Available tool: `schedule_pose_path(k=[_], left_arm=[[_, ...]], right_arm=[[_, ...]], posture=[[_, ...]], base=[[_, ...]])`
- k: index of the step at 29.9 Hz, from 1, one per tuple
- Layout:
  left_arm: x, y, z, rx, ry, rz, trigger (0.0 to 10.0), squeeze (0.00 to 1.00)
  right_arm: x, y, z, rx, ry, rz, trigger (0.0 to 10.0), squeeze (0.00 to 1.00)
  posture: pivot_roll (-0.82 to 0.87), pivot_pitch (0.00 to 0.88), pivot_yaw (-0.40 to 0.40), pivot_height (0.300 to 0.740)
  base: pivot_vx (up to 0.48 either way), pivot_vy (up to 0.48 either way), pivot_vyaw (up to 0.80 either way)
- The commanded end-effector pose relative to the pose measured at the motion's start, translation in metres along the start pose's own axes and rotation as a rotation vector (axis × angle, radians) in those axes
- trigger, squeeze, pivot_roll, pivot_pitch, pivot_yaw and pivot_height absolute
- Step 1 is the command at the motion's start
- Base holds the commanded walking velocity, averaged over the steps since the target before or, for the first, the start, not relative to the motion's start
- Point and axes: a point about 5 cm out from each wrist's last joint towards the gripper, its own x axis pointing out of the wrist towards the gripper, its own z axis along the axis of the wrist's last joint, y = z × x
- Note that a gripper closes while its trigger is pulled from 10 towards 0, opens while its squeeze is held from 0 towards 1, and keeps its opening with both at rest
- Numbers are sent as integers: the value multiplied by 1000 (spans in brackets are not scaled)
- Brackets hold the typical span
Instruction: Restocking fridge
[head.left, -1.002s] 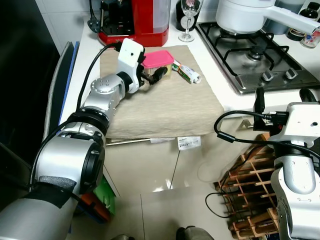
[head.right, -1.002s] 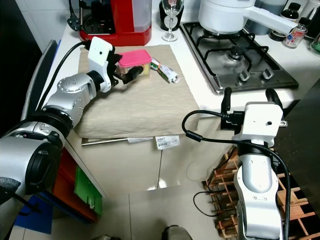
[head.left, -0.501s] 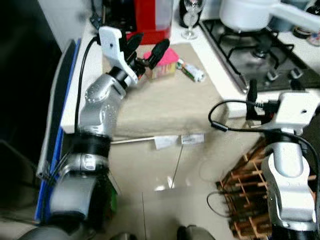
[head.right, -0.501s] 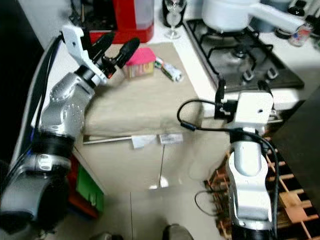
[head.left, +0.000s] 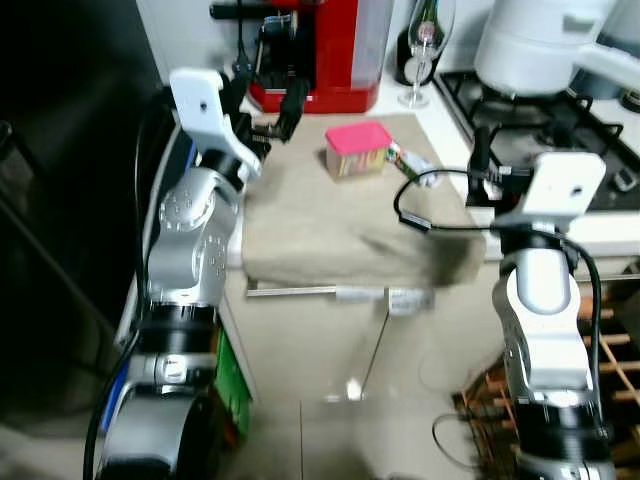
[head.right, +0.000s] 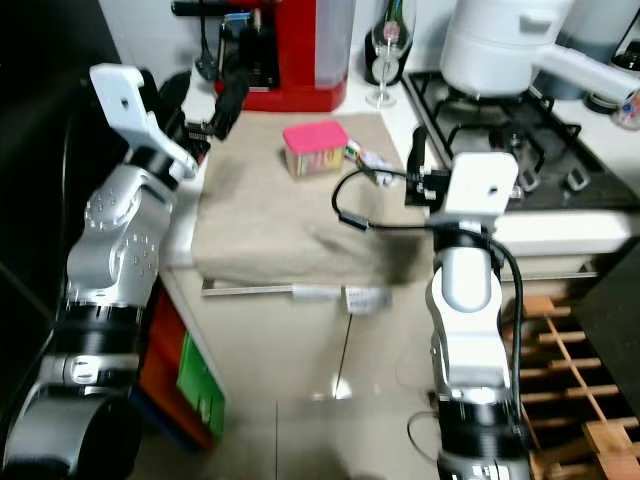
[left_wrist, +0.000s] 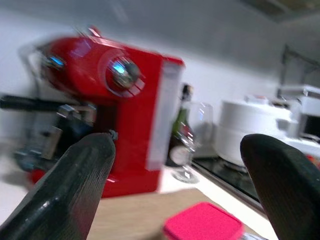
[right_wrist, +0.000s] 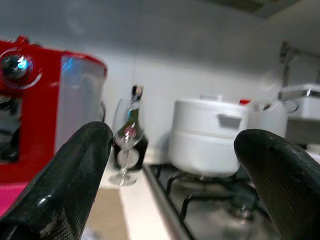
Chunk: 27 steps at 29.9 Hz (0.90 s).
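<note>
a: where's the l gripper (head.left: 262, 100)?
b: raised at the cloth's (head.left: 330, 215) 10 o'clock corner, by the red machine (head.left: 325, 45), fingers spread, nothing in them. pink-lidded tub (head.left: 357, 150) sits on the cloth near its far edge, well apart at the gripper's 4 o'clock.
a: r gripper (head.right: 415, 150)?
b: at the cloth's 3 o'clock edge, splayed per wrist cam, empty.
a: step?
b: prob the retreat, tub already let go. next: l gripper draws further away from the tub.
</note>
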Motion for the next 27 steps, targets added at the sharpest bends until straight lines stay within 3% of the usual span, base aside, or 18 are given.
schedule_pose_path(k=[1, 6, 11, 19, 27], left_arm=[[7, -17, -3, -13, 24, -78, 10000, 0], [14, -36, -4, 52, 48, -198, 10000, 0], [17, -35, -4, 78, 75, -179, 10000, 0], [23, -20, 3, 81, 82, -182, 10000, 0], [32, 12, -3, 163, 212, -275, 10000, 0]], right_arm=[[2, -4, -3, 6, 3, -9, 10000, 204], [6, -5, -2, 0, -10, -12, 10000, 204], [5, -5, -2, -7, -17, -13, 10000, 208], [2, -5, -4, -8, -9, -17, 10000, 208], [-1, -6, -6, -10, 5, -25, 10000, 212]], posture=[[-112, 0, 39, 740], [-122, 0, 43, 740], [-130, 0, 47, 740], [-136, 0, 52, 740], [-146, 0, 64, 740]], base=[[480, 0, 0], [480, 0, 0], [96, 0, 0], [0, 0, 0], [0, 0, -614]])
